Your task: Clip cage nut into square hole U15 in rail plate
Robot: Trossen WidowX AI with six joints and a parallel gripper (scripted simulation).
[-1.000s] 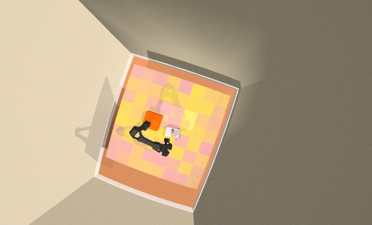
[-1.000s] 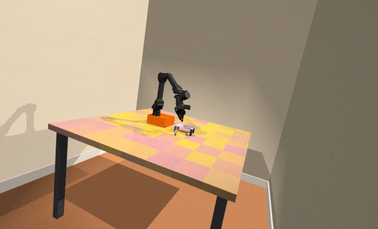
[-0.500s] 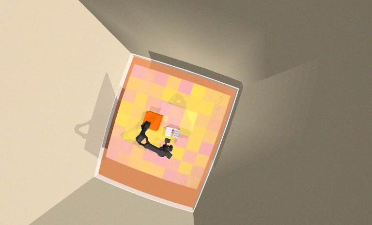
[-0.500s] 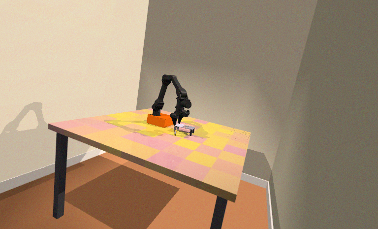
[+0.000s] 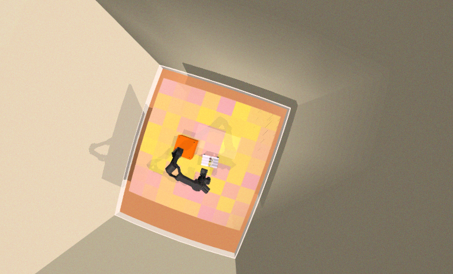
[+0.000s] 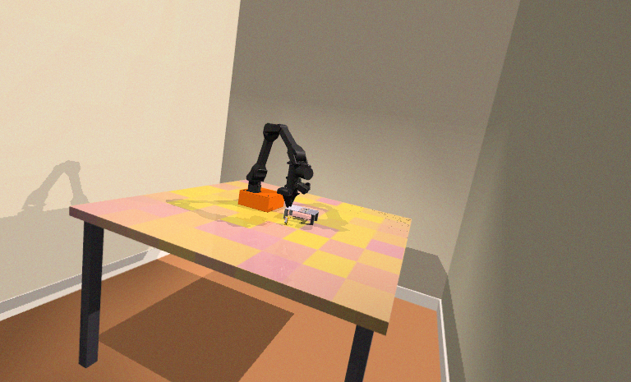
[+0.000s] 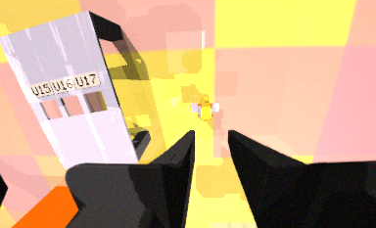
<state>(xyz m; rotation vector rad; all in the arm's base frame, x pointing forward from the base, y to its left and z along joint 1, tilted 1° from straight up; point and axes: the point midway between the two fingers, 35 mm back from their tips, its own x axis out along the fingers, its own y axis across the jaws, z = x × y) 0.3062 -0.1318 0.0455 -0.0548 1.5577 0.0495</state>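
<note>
The table [image 5: 225,203] [image 6: 278,266] [image 7: 294,76] is patterned with yellow, pink and peach squares and is held up by dark legs [image 6: 91,289]. An orange block [image 5: 191,146] [image 6: 251,202] [image 7: 51,208] is set on it. Shadows are cast across the cream wall [image 5: 66,58] [image 6: 116,80]. The terracotta-coloured floor [image 5: 167,221] [image 6: 418,331] is edged by white skirting [image 5: 200,246] [image 6: 418,292].
</note>
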